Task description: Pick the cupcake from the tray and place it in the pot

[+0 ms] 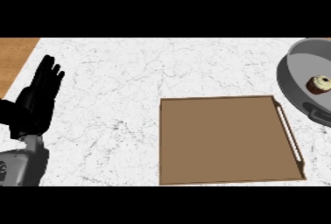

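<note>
Brown-wrapped, cream-topped cupcake (318, 84) inside grey pot (294, 65)

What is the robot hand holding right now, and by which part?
Nothing. The left robot hand rests open at the left edge; the right is out of view. The cupcake sits in the pot.

head view: we look steeply down from above | counter (161, 65) fills our frame | tray (226, 140) central | no second view
</note>
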Motion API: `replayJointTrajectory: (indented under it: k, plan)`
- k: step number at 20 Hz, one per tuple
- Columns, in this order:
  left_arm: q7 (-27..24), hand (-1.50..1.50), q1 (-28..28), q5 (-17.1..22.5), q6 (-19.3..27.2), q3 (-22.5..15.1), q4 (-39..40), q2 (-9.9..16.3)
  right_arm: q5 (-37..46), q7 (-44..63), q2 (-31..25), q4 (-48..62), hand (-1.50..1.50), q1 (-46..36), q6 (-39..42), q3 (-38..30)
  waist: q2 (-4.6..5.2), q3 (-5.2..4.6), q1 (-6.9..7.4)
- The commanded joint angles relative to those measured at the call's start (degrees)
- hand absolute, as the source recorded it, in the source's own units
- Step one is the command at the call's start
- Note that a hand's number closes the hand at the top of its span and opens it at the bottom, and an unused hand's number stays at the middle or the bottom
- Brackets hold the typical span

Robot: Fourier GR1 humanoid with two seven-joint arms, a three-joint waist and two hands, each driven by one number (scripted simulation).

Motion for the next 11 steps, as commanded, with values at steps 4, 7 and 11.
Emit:
replayJointTrajectory:
  k: [4, 7, 11]
  plan:
    - [0.81, 0.00, 0.42, -1.11, 0.68, -0.48, -0.53, -1.73, -2.90, -2.68, -3.19, 1.15, -1.50, 6.01, 6.87, 0.28, -0.21, -0.06, -0.32]
    - [0.89, 0.00, 5.71, -2.48, 0.50, -1.91, -6.99, -1.76, -3.18, -1.77, -5.22, 1.24, -1.50, 6.67, 8.23, 0.94, -0.33, -0.05, 0.03]
    - [2.77, 0.00, 4.25, -1.57, -0.06, -0.07, -5.94, -1.54, -5.96, -3.57, -1.96, -0.86, -1.50, 9.63, 8.79, 1.60, -0.51, -0.14, -0.64]
